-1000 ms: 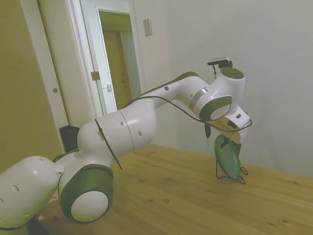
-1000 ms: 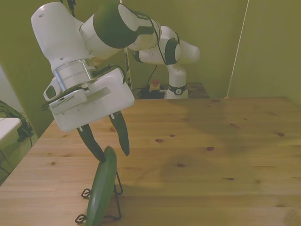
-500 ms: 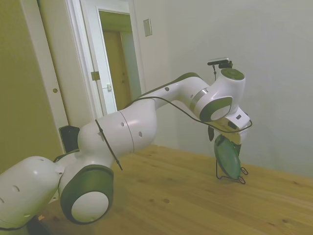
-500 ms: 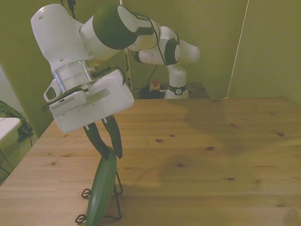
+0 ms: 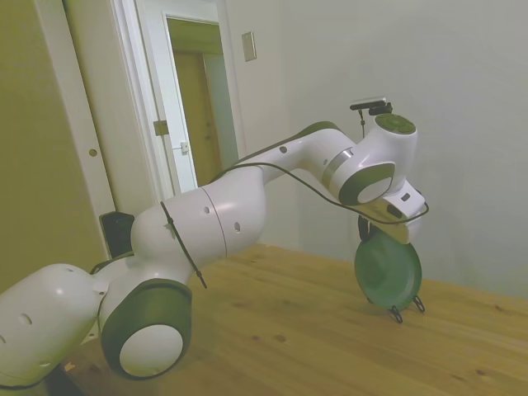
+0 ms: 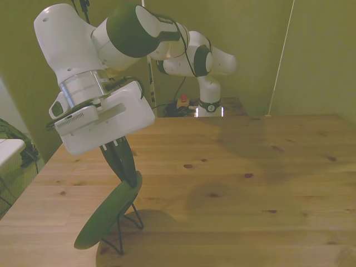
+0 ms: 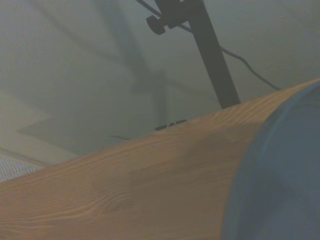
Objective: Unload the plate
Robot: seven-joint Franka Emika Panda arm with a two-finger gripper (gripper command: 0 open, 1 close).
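The dark green plate [image 5: 388,271] hangs at the top of its rim from my gripper [image 5: 366,232], its face turned toward the side camera. In the front view the plate [image 6: 108,217] leans over at a slant near the table's front edge, on the front view's left. My gripper [image 6: 132,179] is shut on its upper rim. The thin black wire stand [image 6: 127,221] shows just under and behind the plate, and I cannot tell whether they touch. The wrist view shows, of the plate, only a blurred curve.
The wooden table [image 6: 233,183] stretches to the front view's right of the plate. The stand's small feet [image 5: 407,308] rest on the wood below the plate. A doorway [image 5: 198,115] and a pale wall lie behind the arm.
The fingers, open on either side of the plate's rim a second ago, have shut on it. The plate has swung from upright in the stand to a slant, its face turning toward the side camera.
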